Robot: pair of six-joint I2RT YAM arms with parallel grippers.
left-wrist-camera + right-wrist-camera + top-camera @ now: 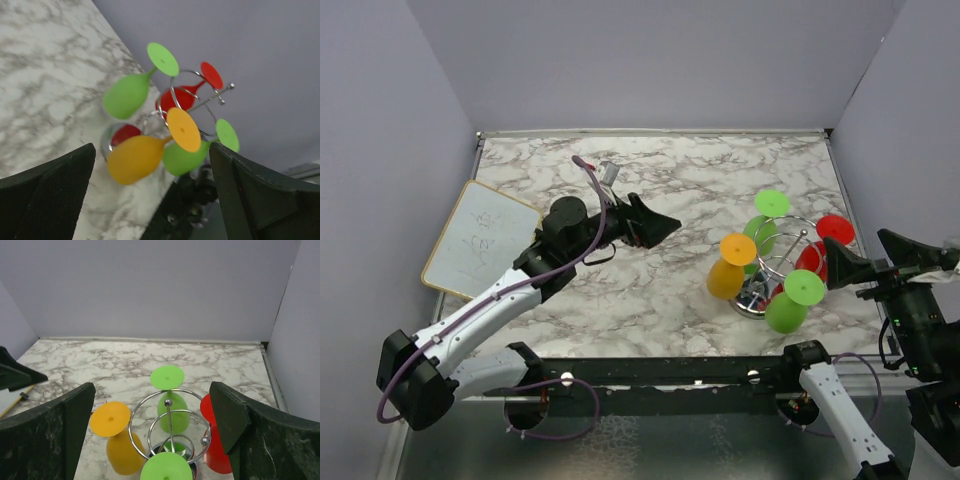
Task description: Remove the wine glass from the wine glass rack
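The chrome wine glass rack (756, 298) stands at the right of the marble table. Several plastic wine glasses hang on it upside down: an orange one (726, 279) on the left, a green one (760, 234) at the back, a green one (786, 311) at the front and a red one (813, 261) on the right. My left gripper (655, 225) is open and empty, left of the rack and facing the orange glass (135, 157). My right gripper (870, 258) is open and empty, just right of the rack (170, 412).
A small whiteboard (480, 240) lies at the table's left edge. Grey walls enclose the table on three sides. The right wall stands close to the right of the rack. A black rail (660, 370) runs along the near edge.
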